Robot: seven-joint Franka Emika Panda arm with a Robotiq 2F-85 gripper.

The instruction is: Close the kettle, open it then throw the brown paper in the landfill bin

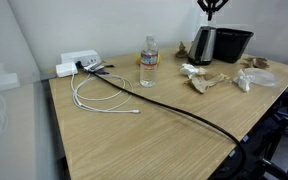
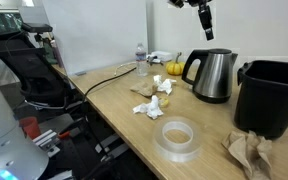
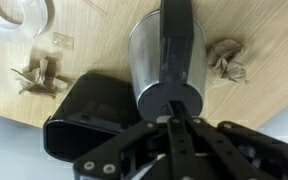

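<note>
Silver tapered kettle [image 2: 212,78], black-handled, stands beside the landfill bin [image 2: 270,108]; jaws above it closed, holding nothing.

Black robot gripper [image 2: 205,22] hangs above small shiny silver metal kettle [image 2: 212,75] w/ black lid & handle; jaws together, nothing in them. Kettle upright on light wooden table [image 2: 114,95], just beside black rectangular plastic bin [image 2: 272,98]. Crumpled tan-brown paper wad [image 2: 249,153] lies at front of bin, near clear tape roll [image 2: 178,138]. White crumpled tissue wads [image 2: 152,106] mid-table; clear plastic water bottle [image 2: 141,60] at far end.
</note>
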